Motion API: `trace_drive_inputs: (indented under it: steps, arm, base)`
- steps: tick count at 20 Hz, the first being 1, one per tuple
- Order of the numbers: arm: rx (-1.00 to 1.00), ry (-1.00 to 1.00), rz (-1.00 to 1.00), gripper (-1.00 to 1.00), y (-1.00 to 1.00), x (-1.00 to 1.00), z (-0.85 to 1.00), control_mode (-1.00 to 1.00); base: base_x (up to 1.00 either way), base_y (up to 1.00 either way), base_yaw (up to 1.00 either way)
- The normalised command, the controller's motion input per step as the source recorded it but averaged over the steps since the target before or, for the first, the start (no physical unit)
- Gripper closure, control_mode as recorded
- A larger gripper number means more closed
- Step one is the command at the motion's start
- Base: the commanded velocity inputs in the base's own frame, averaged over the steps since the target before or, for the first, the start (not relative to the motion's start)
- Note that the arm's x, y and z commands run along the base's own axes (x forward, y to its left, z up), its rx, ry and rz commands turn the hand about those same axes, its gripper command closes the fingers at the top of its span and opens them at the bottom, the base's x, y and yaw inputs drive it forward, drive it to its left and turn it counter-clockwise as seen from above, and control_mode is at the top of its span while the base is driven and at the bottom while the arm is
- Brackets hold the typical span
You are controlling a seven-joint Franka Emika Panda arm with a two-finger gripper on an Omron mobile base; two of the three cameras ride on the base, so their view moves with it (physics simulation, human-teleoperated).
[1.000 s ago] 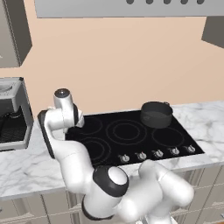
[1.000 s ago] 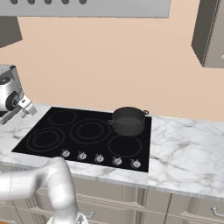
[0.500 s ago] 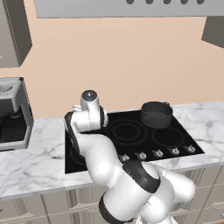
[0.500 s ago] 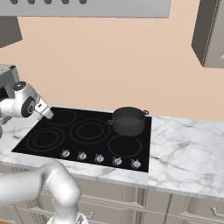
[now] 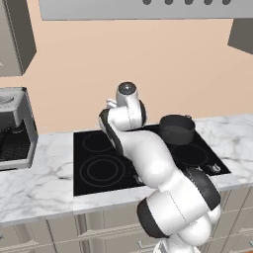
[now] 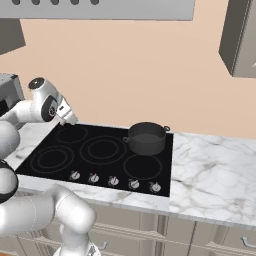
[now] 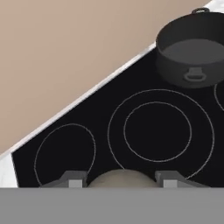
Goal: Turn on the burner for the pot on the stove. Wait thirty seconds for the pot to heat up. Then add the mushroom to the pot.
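1. Marble counter (image 6: 215, 165): white stone with grey veining, smooth and flat, running along the peach-coloured wall and framing the cooktop on all sides; pale panelled cabinet fronts sit below it.
2. Stove (image 6: 60, 150): flat rectangular sheet of black glass set flush into the counter, glossy, marked with thin grey double-ring burner outlines; a row of small round silver knobs (image 6: 114, 180) lines its front edge. In the hand view (image 7: 109, 109) it runs diagonally, with three ring outlines visible.
3. Pot (image 6: 146, 138): squat, round, dark grey to near black, matte, with straight walls and two small loop handles on opposite sides. It stands upright on the rear right burner ring, close to the wall. Seen also in the left base view (image 5: 176, 129) and at the upper right of the hand view (image 7: 192, 48), where its inside looks bare and grey.
4. Gripper (image 7: 122, 180): two small dark grey finger tips, held above the rear left part of the cooktop, well apart from the pot. The jaws stand part-way apart, with a rounded object between them.
5. Mushroom (image 7: 120, 178): tan-brown rounded cap, smooth, lying between the finger tips and touching or nearly touching both; the stem is hidden, and only the top of the cap shows.
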Motion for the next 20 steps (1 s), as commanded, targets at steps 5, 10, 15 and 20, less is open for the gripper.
trace_drive_inputs:
  steps: [5, 10, 15, 20]
  arm:
    - [0.0, 0.01, -0.13, 1.0, -0.88, 0.0, 0.42, -1.0]
    - [0.0, 0.04, -0.17, 1.0, -0.83, 0.01, 0.0, -1.0]
    - [0.0, 0.0, -0.12, 1.0, -0.81, 0.03, -0.02, -1.0]
    - [0.02, 0.02, -0.09, 1.0, -0.87, 0.0, 0.0, -1.0]
  base:
    - [0.0, 0.0, 0.0]
    - [0.0, 0.0, 0.0]
    - [0.0, 0.0, 0.0]
    - [0.0, 0.0, 0.0]
